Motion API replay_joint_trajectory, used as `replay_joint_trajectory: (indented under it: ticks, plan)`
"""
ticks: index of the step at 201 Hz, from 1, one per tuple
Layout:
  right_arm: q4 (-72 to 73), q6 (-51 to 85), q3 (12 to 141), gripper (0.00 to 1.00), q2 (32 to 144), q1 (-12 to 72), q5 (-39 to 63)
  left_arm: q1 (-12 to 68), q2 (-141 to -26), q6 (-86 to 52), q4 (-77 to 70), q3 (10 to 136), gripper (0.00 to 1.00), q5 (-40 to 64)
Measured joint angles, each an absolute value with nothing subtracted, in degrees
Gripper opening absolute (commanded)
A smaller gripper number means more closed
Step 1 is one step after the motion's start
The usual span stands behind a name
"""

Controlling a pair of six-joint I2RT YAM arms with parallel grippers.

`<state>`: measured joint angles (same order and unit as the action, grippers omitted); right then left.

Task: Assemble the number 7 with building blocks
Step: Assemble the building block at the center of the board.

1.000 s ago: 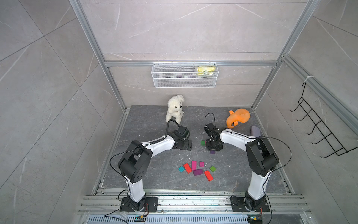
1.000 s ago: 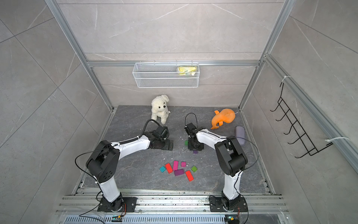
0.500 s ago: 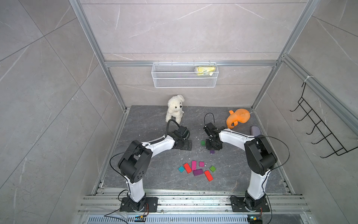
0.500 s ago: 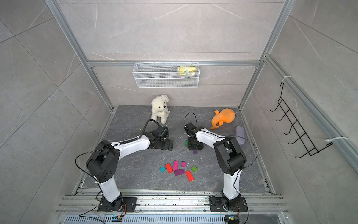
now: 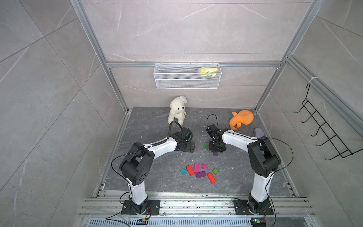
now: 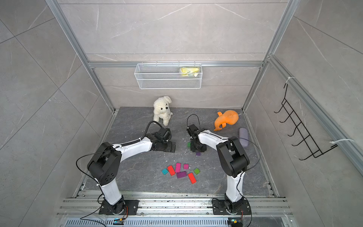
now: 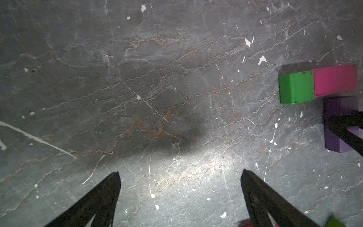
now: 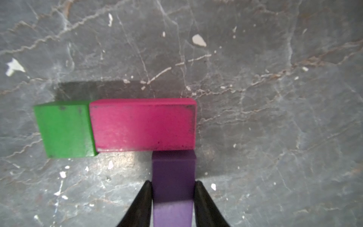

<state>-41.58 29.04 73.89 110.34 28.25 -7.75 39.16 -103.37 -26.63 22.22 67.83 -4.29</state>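
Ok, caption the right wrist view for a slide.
Right gripper shut on purple block, butted against pink block beside green block.

purple block [image 8: 173, 176] cut off by picture edge, yellow packet [image 5: 208, 71] indistinct

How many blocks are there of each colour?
red blocks: 2
pink blocks: 3
purple blocks: 2
green blocks: 2
teal blocks: 1
Total: 10

Dark stone-look floor [image 5: 149, 125] — white plush dog [image 5: 177, 110], orange toy [image 5: 241, 119], lilac case [image 5: 259, 132], loose blocks [image 5: 200, 174], green block [image 8: 64, 129] touching pink block [image 8: 143, 124].
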Motion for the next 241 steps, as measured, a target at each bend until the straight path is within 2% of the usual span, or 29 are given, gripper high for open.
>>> replay_joint_trajectory:
  ticks: [241]
  plan:
    - [-42.0,28.9,75.1,0.38,111.9,28.3,-8.2,39.2,-103.6,-26.7,22.2,67.8,1.00,-4.3]
